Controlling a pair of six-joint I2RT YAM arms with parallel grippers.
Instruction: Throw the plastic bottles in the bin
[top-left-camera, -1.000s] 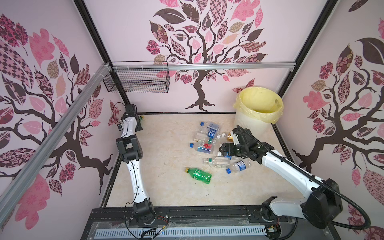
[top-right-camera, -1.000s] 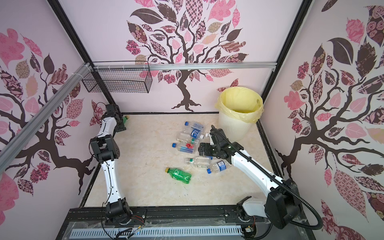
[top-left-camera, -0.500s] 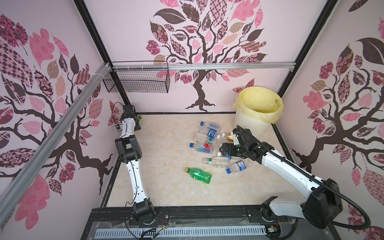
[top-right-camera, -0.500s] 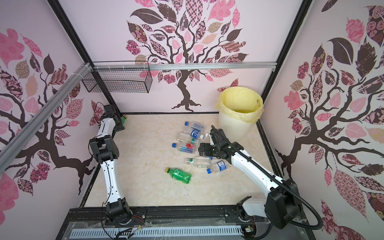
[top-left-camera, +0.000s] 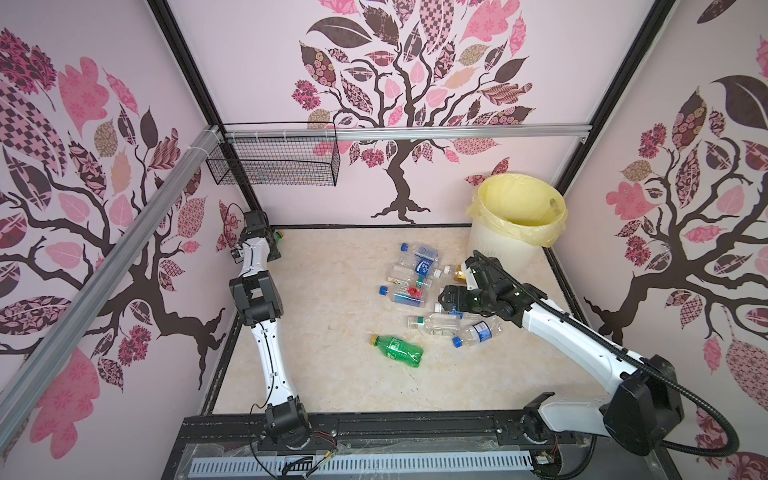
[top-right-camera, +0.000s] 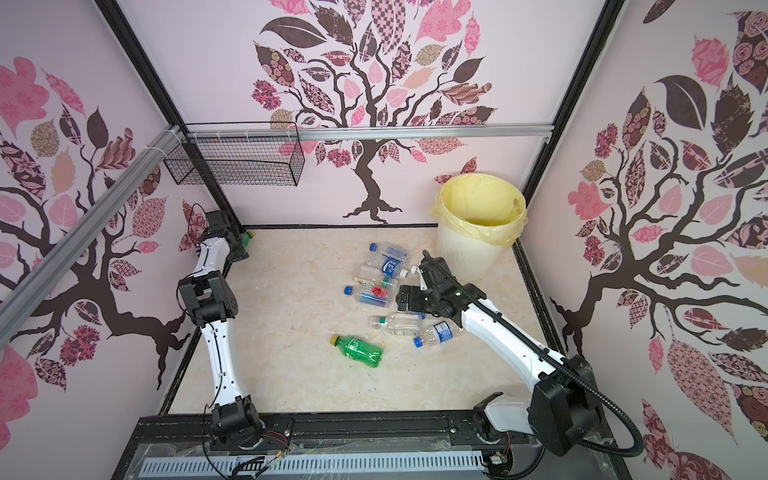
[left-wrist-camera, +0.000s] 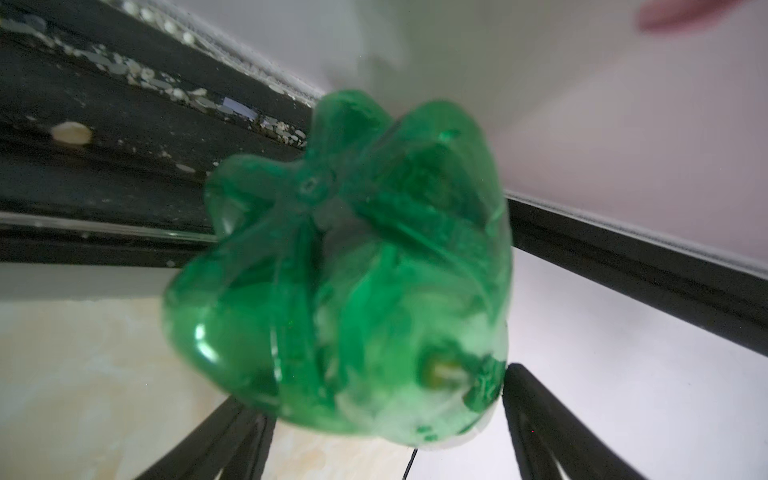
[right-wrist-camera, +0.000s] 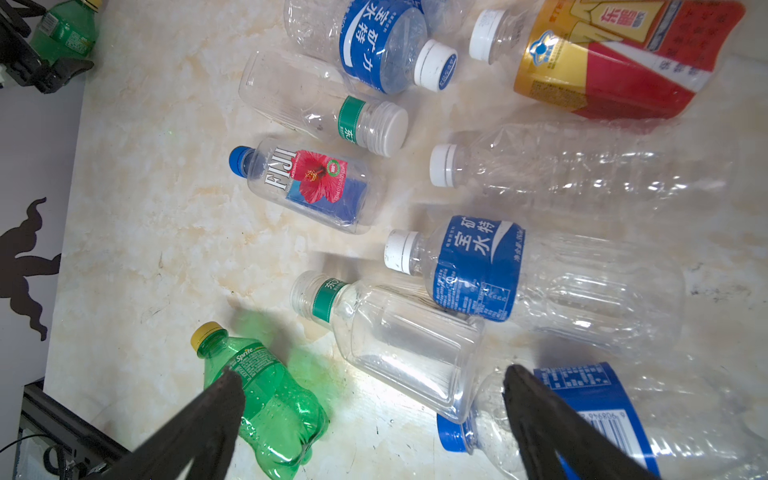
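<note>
Several plastic bottles lie mid-floor: clear ones with blue labels (top-left-camera: 419, 266), a Fiji bottle (right-wrist-camera: 307, 187), a red-gold labelled one (right-wrist-camera: 615, 62) and a green Sprite bottle (top-left-camera: 397, 351) (right-wrist-camera: 266, 395). The white bin (top-left-camera: 498, 253) with its yellow bag stands at the back right. My right gripper (top-left-camera: 451, 297) (right-wrist-camera: 372, 374) hovers open over a clear bottle (right-wrist-camera: 399, 345), holding nothing. In the far left corner my left gripper (top-left-camera: 276, 243) (left-wrist-camera: 374, 390) is closing around a second green bottle (left-wrist-camera: 345, 270) (top-right-camera: 248, 237), whose base faces the wrist camera.
A black wire basket (top-left-camera: 274, 164) hangs on the back wall at the left, under an aluminium rail (top-left-camera: 415, 133). Black frame bars (left-wrist-camera: 623, 266) edge the floor right beside the left gripper. Patterned walls close in three sides.
The left gripper's jaws have narrowed slightly around the green bottle in the corner, and that arm shifted slightly. The right arm and the bottles on the floor have not moved.
</note>
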